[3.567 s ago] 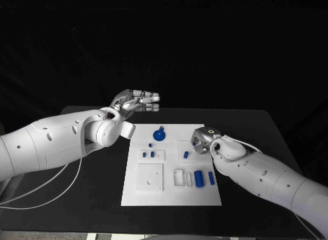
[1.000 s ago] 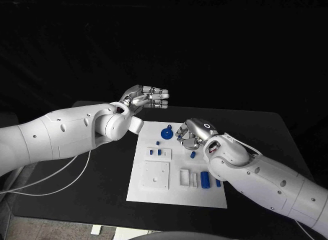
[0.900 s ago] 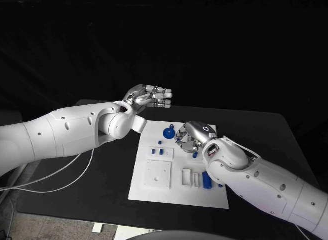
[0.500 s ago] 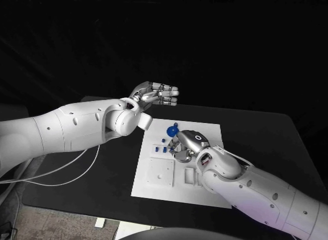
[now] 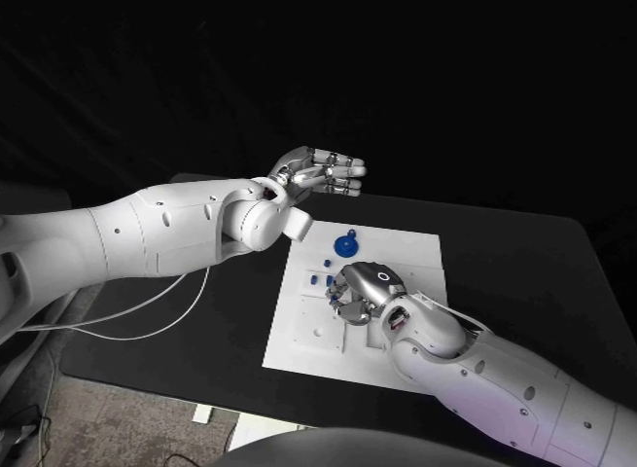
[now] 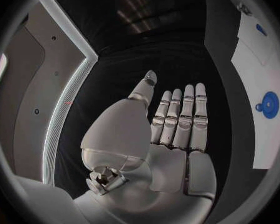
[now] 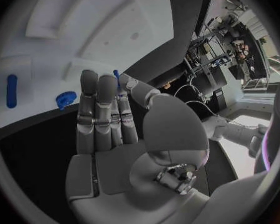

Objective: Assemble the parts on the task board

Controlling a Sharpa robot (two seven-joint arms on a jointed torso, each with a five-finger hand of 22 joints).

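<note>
I see the left hand [image 5: 323,173] held over the black table [image 5: 514,263] just past the far edge of the white task board [image 5: 409,255], its fingers straight and close together with nothing in them. My right hand [image 5: 360,292] hovers over the middle of the board, fingers closed on a small blue part. A round blue part [image 5: 346,244] lies on the board's far end, smaller blue parts [image 5: 315,281] beside the right hand.
</note>
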